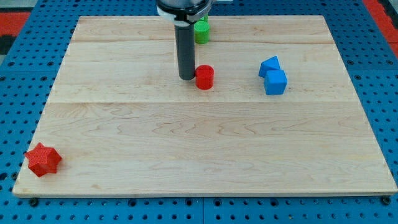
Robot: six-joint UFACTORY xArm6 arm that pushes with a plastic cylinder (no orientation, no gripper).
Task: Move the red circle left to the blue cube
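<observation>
The red circle (204, 77), a short red cylinder, stands on the wooden board (199, 149) a little above the middle. My tip (186, 77) rests on the board right against the circle's left side. The blue cube (275, 82) sits to the circle's right, well apart from it. A second blue block (269, 65) of irregular shape touches the cube at its upper left.
A green block (201, 30) stands near the board's top edge, partly hidden behind the rod. A red star-shaped block (43, 160) lies at the board's bottom left corner. A blue pegboard surface surrounds the board.
</observation>
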